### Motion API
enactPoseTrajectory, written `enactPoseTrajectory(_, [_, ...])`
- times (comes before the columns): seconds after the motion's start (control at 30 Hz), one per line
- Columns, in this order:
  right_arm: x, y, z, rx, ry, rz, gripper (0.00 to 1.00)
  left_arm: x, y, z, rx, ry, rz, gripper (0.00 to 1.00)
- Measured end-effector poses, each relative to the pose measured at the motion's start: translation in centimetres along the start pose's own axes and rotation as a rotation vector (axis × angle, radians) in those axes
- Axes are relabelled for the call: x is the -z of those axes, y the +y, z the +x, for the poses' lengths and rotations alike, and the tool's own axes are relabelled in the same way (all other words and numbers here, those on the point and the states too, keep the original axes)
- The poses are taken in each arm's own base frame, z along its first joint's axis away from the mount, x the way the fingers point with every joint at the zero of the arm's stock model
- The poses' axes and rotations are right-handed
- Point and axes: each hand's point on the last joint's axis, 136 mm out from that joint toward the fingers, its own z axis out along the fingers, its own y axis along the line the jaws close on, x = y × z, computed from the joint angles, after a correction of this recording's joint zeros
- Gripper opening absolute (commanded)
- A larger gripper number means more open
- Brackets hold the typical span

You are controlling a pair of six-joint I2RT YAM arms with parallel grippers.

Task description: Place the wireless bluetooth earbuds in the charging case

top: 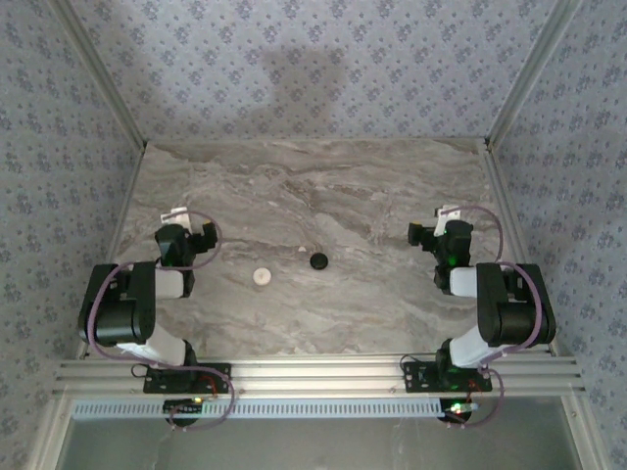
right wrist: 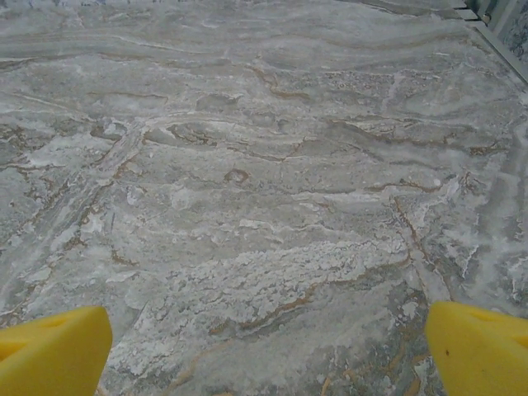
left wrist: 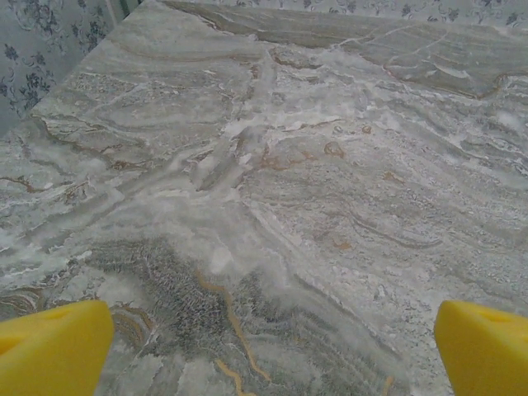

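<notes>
Case (top: pixel 261 277) nr black disc (top: pixel 318 261), lid prob shut; L fingers (left wrist: pixel 54 346), R fingers (right wrist: pixel 49 351) wide apart.

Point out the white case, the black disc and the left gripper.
case (top: pixel 261 276): top view, middle of its top.
black disc (top: pixel 318 261): top view, its middle.
left gripper (left wrist: pixel 268 351): left wrist view, midway between its open fingertips.

A: Where's the charging case (top: pixel 261 277)?
B: On marble table (top: pixel 392 176). Black disc (top: pixel 318 261) near it, to its right & a bit farther back, not touching.
A: Grippers?
B: Left gripper (top: pixel 176 217) left of charging case, farther back. Right gripper (top: pixel 449 215) well right of it, past the disc.
</notes>
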Motion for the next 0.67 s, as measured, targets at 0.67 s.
enactPoseTrajectory(0.67, [0.00,0.02,-0.39,-0.002,-0.016,-0.006,1.00,-0.04,-0.90,-0.07,-0.043,0.003,0.021,0.99])
